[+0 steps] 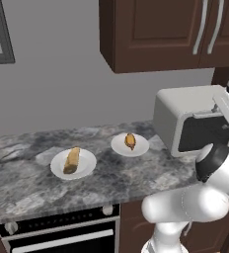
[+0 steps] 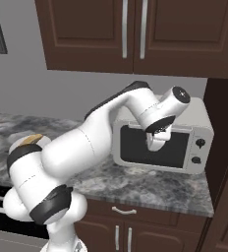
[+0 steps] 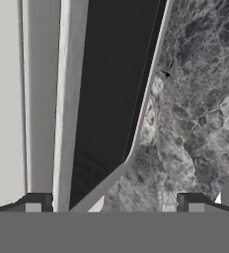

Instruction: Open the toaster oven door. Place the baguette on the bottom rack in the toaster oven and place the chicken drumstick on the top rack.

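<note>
while the left base view shows the baguette [image 1: 72,160] and drumstick [image 1: 130,141] on plates, the hand view shows the open gripper [image 3: 114,205] by the oven door [image 3: 106,99].

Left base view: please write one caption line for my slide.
Tan baguette chunk and orange-brown chicken drumstick wait on round white plates beside the boxy grey toaster oven, its dark glass door shut.
</note>
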